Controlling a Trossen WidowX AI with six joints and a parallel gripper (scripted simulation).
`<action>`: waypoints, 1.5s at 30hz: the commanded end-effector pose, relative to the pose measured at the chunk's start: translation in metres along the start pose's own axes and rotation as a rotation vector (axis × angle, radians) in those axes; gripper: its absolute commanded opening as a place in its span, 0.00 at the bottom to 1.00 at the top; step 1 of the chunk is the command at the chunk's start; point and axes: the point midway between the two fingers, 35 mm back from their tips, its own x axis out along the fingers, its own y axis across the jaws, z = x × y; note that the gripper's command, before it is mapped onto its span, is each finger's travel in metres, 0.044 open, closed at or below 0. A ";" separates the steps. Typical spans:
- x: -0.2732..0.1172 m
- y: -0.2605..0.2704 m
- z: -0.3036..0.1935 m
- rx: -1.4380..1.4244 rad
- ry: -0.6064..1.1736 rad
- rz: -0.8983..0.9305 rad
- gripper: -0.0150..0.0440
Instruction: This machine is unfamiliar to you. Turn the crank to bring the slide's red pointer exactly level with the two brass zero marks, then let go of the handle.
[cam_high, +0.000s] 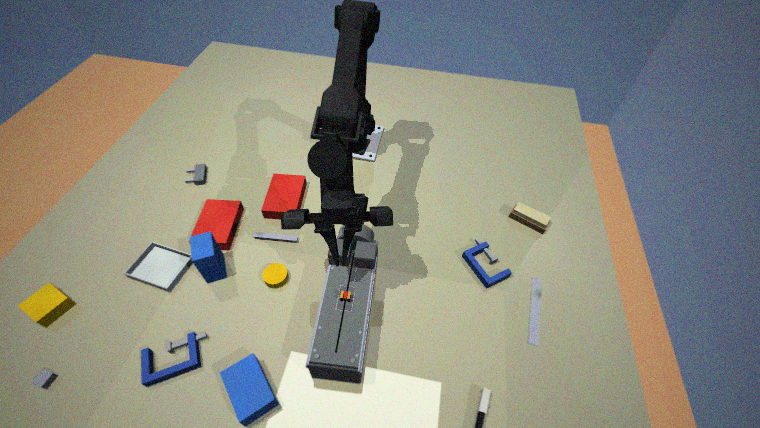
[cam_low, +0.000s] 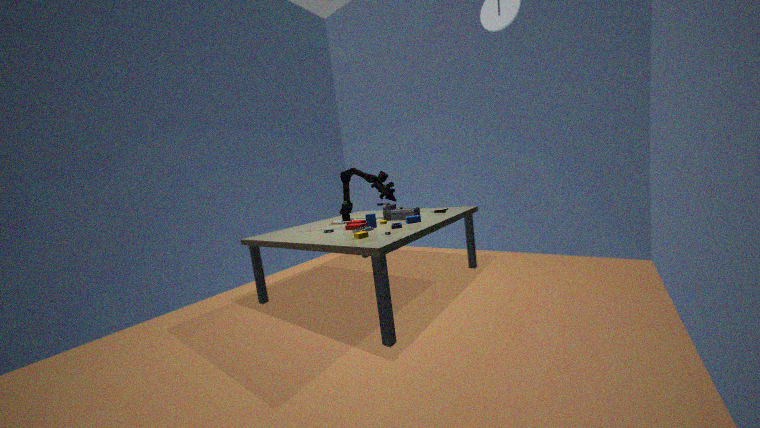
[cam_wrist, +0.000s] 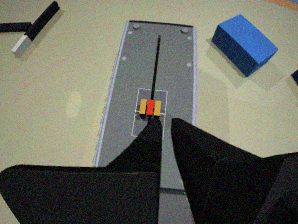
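The machine is a long grey bed (cam_high: 343, 313) with a black slot down its middle; it also shows in the wrist view (cam_wrist: 156, 83). Its red pointer (cam_high: 346, 294) sits between the two brass marks, level with them, as the wrist view shows (cam_wrist: 150, 107). The crank housing (cam_high: 365, 249) is at the bed's far end; the handle itself is hidden under the arm. My gripper (cam_high: 340, 254) hangs over that far end, just left of the housing. Its fingers stand almost together, with only a thin gap and nothing visible between them. In the exterior view the arm (cam_low: 390, 194) is small.
A blue block (cam_high: 247, 388) and a white sheet (cam_high: 361, 398) lie by the bed's near end. A yellow disc (cam_high: 274, 273), an upright blue block (cam_high: 208, 256) and two red blocks (cam_high: 283, 194) are to the left. A blue clamp (cam_high: 485, 263) is to the right.
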 end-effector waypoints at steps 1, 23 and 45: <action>0.000 0.000 0.000 0.000 0.000 -0.001 0.43; 0.000 0.000 0.000 0.000 0.000 -0.001 0.64; 0.000 0.000 0.000 0.000 0.000 0.000 0.25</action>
